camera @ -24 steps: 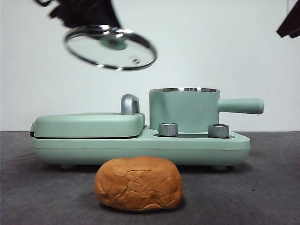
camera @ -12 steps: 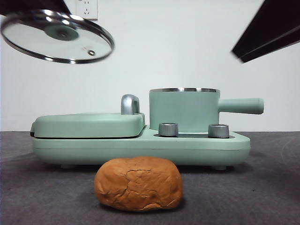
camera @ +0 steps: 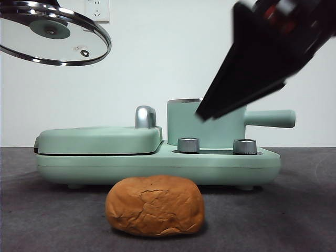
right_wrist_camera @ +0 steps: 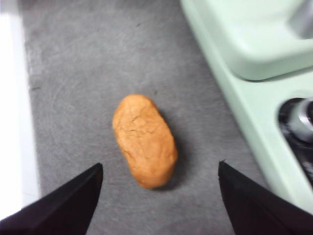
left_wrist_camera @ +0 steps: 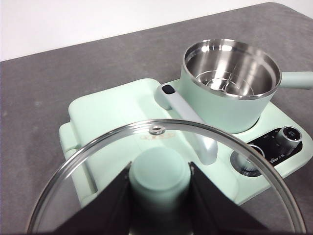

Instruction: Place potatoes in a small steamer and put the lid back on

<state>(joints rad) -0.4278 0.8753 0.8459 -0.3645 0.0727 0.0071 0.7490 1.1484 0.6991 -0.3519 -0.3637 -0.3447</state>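
Note:
The orange-brown, cracked potato lies on the dark table in front of the cooker; it also shows in the right wrist view. The mint-green small steamer stands uncovered on the cooker, its steel inside empty in the left wrist view. My left gripper is shut on the green knob of the glass lid and holds it high at the upper left. My right gripper is open above the potato; in the front view it comes down from the upper right.
The steamer sits on a mint-green cooker base with a closed flat griddle plate on the left and two metal dials in front. A wall socket is on the white wall behind.
The lid has moved further left and up in my left gripper. The right arm has come down from the top right corner and now hides part of the steamer.

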